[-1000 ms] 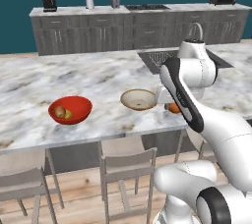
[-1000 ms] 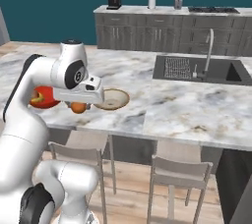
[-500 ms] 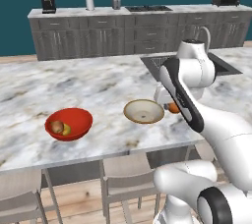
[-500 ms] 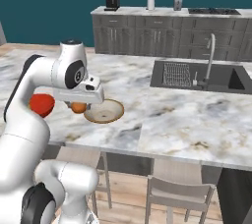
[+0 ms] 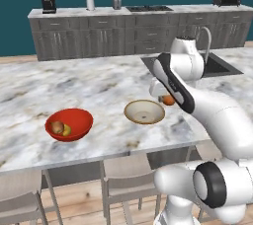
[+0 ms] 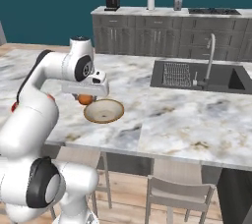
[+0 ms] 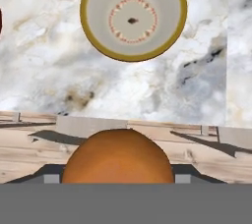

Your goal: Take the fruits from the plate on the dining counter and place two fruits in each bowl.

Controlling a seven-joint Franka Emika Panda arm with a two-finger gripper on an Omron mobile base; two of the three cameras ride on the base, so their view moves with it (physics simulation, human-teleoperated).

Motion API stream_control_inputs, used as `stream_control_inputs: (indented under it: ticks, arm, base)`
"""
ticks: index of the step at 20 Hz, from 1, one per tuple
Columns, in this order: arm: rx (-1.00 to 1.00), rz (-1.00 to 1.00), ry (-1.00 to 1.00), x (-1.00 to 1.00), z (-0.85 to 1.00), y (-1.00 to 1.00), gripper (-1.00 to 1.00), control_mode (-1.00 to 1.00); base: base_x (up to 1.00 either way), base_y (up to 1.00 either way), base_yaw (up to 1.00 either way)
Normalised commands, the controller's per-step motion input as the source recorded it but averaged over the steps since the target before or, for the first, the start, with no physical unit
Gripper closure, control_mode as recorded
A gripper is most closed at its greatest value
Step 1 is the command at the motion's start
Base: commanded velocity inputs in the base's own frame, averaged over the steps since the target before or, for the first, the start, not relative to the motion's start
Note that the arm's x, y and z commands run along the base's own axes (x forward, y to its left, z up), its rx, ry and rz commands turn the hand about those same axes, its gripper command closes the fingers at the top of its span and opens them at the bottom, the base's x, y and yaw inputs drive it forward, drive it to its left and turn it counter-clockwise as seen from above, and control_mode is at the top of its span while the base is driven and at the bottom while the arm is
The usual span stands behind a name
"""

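Two fruits already lie in the red bowl (image 5: 69,124); since a second ago our base has slid toward the counter (image 5: 99,88), bringing the tan bowl (image 5: 144,111) nearer. Our gripper (image 6: 86,95) holds the orange (image 7: 118,156) between half-spread fingers, just right of that empty bowl. Being round, it has no long axis.

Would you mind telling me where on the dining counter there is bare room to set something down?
Bare marble lies between the red bowl and the tan bowl, and a wide stretch runs from the tan bowl toward the sink. It is crowded beside the tan bowl, where the gripper holds the orange.
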Motion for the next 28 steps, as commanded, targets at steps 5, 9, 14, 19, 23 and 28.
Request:
stream_control_inputs:
  ticks: [5, 9, 14, 19, 23, 28]
  arm:
    - [0.0, 0.0, 0.03, 0.8, -0.23, 0.0, 1.0, -1.0]
    - [0.0, 0.0, 0.0, 0.62, -0.59, 0.0, 1.0, -1.0]
    - [0.0, 0.0, 0.0, 0.46, -0.59, 0.0, 1.0, -1.0]
    - [0.0, 0.0, 0.01, 0.39, -0.33, 0.0, 1.0, -1.0]
    - [0.0, 0.0, 0.03, 0.33, -0.29, 0.0, 1.0, -1.0]
    - [0.0, 0.0, 0.0, 0.43, -0.4, 0.0, 1.0, -1.0]
  base:
    - [0.0, 0.0, 0.0]
    - [0.0, 0.0, 0.0]
    - [0.0, 0.0, 0.0]
    - [0.0, 0.0, 0.0]
    - [0.0, 0.0, 0.0]
    - [0.0, 0.0, 0.0]
